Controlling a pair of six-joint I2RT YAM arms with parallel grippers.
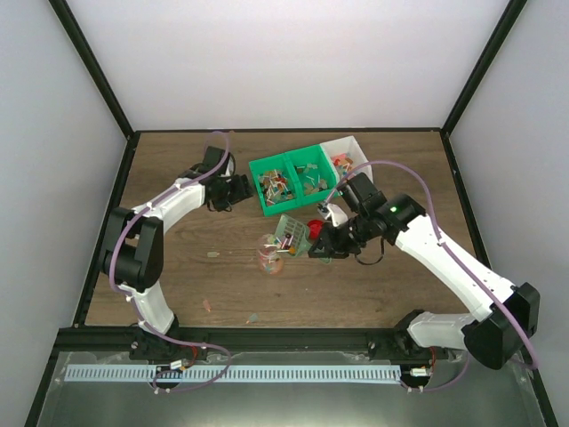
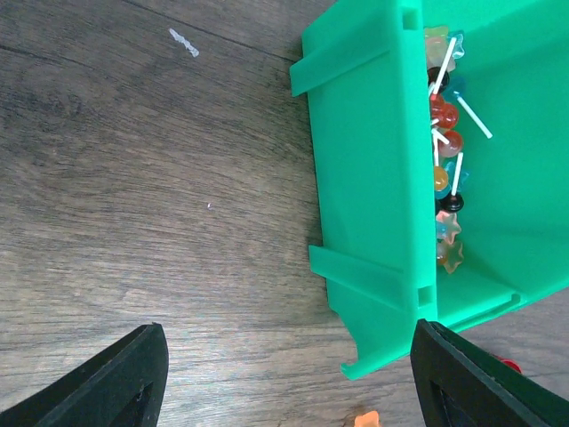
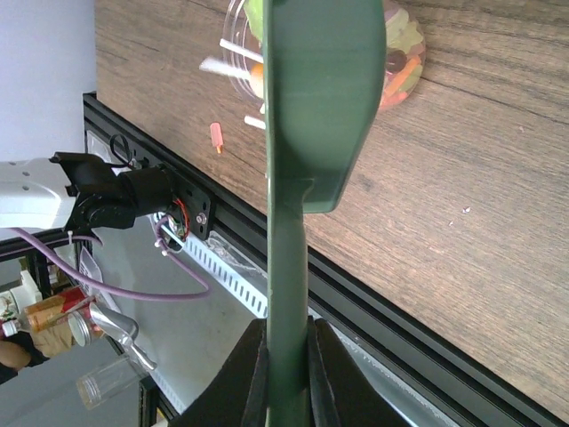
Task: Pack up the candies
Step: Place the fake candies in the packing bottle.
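Right gripper (image 3: 286, 354) clenched on scoop (image 3: 316, 107) handle, scoop above jar (image 3: 421, 52) of candies (image 3: 400, 78); left gripper (image 2: 284, 374) released, well apart from jar.

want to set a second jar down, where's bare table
Bare: the near-left stretch between the left arm and the jar, only a few stray candies on it; also the far-left corner behind that arm. Crowded: the centre, where bins, scoop and right gripper cluster.
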